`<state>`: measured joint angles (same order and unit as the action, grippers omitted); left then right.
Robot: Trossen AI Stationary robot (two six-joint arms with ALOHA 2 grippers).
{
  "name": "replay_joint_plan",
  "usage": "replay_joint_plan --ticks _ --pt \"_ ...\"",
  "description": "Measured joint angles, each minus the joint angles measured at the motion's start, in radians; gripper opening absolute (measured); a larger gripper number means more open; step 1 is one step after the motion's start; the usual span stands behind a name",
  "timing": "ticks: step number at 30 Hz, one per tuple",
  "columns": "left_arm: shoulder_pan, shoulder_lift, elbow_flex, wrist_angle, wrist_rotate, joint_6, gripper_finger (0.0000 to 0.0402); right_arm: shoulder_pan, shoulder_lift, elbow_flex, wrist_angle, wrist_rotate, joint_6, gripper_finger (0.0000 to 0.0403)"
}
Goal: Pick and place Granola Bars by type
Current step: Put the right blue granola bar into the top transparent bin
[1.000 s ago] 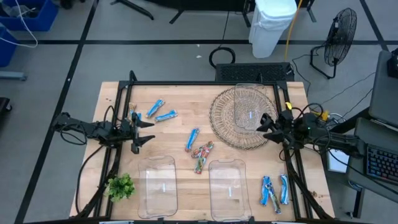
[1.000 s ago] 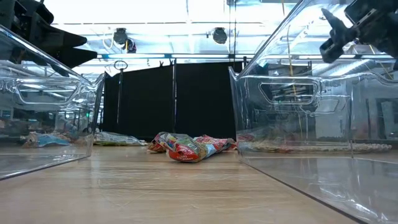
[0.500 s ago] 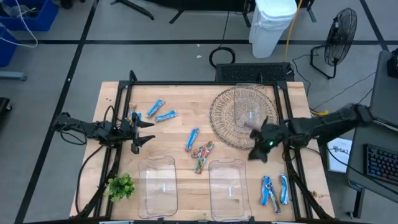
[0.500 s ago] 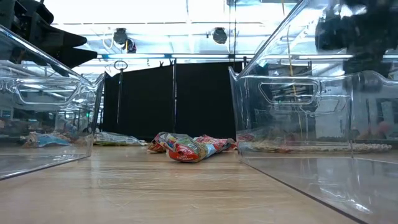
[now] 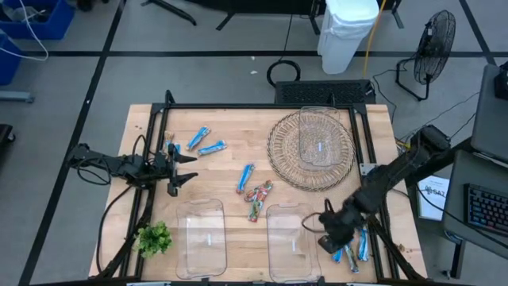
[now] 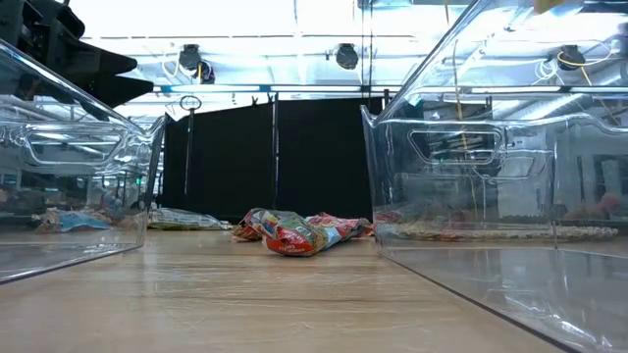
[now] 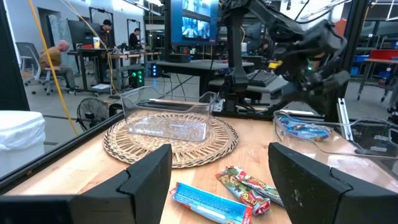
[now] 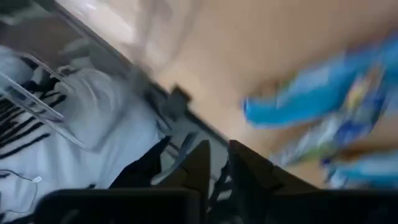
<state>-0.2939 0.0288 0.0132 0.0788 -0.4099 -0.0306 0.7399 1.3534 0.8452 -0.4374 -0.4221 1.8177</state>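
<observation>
surface: pale wooden plank surface point(image 5: 230, 159), visible grain, black metal frame round it
right claw: right claw point(image 5: 332, 238) low over the front right corner, just beside the blue bars there; in its wrist view the two dark fingers point(image 8: 202, 168) sit close together with a narrow gap, nothing between them (view is blurred)
left claw: left claw point(image 5: 184, 168) waiting at the left edge of the surface, fingers spread wide, empty; own fingers point(image 7: 146, 180) show well apart in its wrist view
blue bars front right: cluster of slim glossy blue-and-white wrapped granola bars point(image 5: 353, 242) at the front right corner, right of the right-hand bin
blue bars back left: two blue wrapped bars point(image 5: 205, 142) lying near each other at the back left
blue bar centre: single blue wrapped bar point(image 5: 246, 177) mid-surface, tilted, just behind the multicoloured ones
multicoloured bars: crinkly red-green-orange wrapped bars point(image 5: 257, 199) piled together between the two bins, a little behind them (also seen at point(image 6: 294, 231))
bins: two clear rectangular plastic bins with rounded corners, left one point(image 5: 200, 238) and right one point(image 5: 292, 236), at the front
mat: round woven wicker mat point(image 5: 279, 155) at the back right, a third clear plastic bin point(image 5: 319, 141) resting on it
sprig: green leafy sprig point(image 5: 154, 237) at the front left corner
</observation>
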Motion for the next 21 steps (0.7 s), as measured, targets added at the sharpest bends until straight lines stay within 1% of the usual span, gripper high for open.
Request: replay_joint_plan --ticks 2,6,11,14,17,21 --pt "0.000 0.000 0.000 0.000 0.000 0.000 0.0267 0.059 0.021 -0.001 -0.021 -0.005 0.095 0.0009" --pt "0.000 0.000 0.000 0.000 0.000 0.000 0.0267 0.127 0.046 -0.002 -0.096 -0.010 0.214 0.0007" --pt "0.000 0.000 0.000 0.000 0.000 0.000 0.0267 0.147 0.073 -0.002 -0.275 -0.115 0.208 0.0002" --pt "0.000 0.000 0.000 0.000 0.000 0.000 0.0267 0.145 0.090 -0.002 -0.338 -0.132 0.183 0.0001" --pt "0.000 0.000 0.000 0.000 0.000 0.000 0.0267 0.145 0.105 -0.020 -0.312 -0.140 0.193 0.0001" --pt "0.000 0.000 0.000 0.000 0.000 0.000 0.0267 0.149 0.137 -0.081 -0.198 -0.160 0.229 0.0001"
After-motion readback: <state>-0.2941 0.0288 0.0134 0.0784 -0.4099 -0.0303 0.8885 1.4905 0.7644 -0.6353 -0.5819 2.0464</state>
